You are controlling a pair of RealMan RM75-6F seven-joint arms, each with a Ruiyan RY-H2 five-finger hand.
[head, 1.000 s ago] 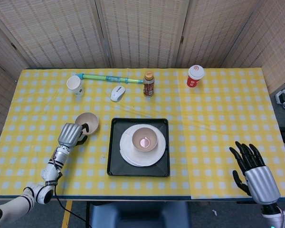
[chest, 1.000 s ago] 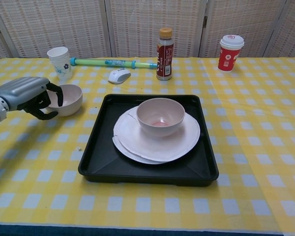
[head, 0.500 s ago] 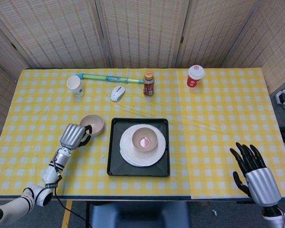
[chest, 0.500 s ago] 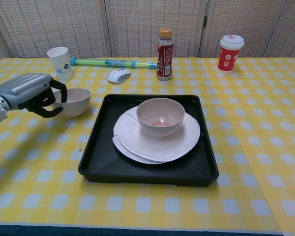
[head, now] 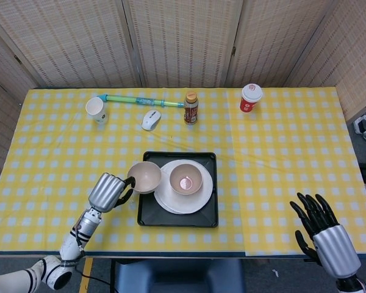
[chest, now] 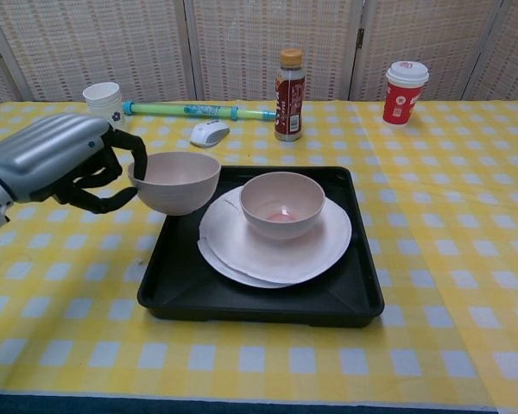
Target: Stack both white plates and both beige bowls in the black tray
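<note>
My left hand (head: 108, 191) (chest: 59, 163) grips a beige bowl (head: 144, 177) (chest: 173, 181) by its rim and holds it in the air over the left edge of the black tray (head: 148, 215) (chest: 259, 306). In the tray two white plates (head: 184, 198) (chest: 281, 250) lie stacked, slightly offset, with the other beige bowl (head: 185, 178) (chest: 282, 203) standing on top. My right hand (head: 324, 227) hovers with fingers spread at the table's front right, far from the tray; the chest view does not show it.
Along the back stand a paper cup (head: 96, 108) (chest: 104, 106), a green-blue tube (head: 143, 100) (chest: 198, 110), a white mouse (head: 150, 119) (chest: 209, 133), a brown bottle (head: 191, 108) (chest: 289, 84) and a red cup (head: 251, 97) (chest: 403, 81). The yellow checked tablecloth (head: 280, 159) covers the table.
My left hand has lifted the beige bowl off the table and carried it right and toward the front, to the tray's left edge. The right hand shifted slightly.
</note>
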